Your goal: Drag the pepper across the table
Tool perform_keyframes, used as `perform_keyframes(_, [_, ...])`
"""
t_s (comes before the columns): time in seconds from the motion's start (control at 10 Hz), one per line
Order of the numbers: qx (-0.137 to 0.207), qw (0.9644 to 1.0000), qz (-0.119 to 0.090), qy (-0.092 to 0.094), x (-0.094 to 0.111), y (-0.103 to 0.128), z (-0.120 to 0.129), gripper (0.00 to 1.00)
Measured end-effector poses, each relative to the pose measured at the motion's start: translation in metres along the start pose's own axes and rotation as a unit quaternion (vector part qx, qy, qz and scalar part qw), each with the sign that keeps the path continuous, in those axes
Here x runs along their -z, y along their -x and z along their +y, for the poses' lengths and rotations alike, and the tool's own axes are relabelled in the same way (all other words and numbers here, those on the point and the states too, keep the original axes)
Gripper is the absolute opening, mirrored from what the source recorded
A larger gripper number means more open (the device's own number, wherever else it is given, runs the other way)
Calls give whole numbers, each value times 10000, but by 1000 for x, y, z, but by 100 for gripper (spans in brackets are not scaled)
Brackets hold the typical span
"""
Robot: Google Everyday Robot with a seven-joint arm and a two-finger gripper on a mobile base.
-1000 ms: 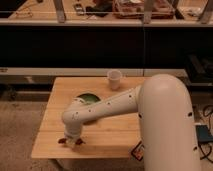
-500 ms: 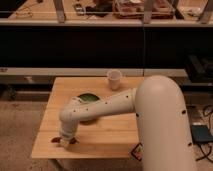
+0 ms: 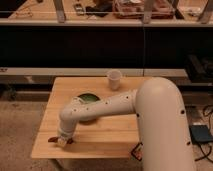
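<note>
Dark shelving and a low ledge are running behind the table (image 3: 120, 135), whose pale plank top is filling the middle of the camera view. I am looking at the single white arm (image 3: 105, 107) reaching down and to the left across the top, with the gripper (image 3: 63, 140) set low at the front left corner of the table. The pepper (image 3: 52, 139) is right there at the gripper and touching it, dark red showing on both sides of the gripper; its long axis is running roughly left to right, along the front edge. I cannot tell how the jaws are standing, since the wrist is covering them. The relation that matters for the coming move is this: the pepper is sitting close to both the left edge and the front edge, so I am judging that any further pull leftward or forward risks sliding it off the top. A green bowl (image 3: 88, 98) is sitting behind the forearm, and a white cup (image 3: 114, 79) is standing well apart near the back edge. A dark packet (image 3: 136, 150) is showing at the front edge beside the arm's base. Compared with half a second ago, the gripper and pepper are sitting slightly further toward the left front corner.
</note>
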Motion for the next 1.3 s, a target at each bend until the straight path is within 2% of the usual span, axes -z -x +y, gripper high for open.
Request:
perform_keyframes(1.1, [531, 9982, 192, -226, -21, -59, -8, 21])
perform_keyframes(1.3, [600, 9973, 325, -274, -25, -73, -9, 21])
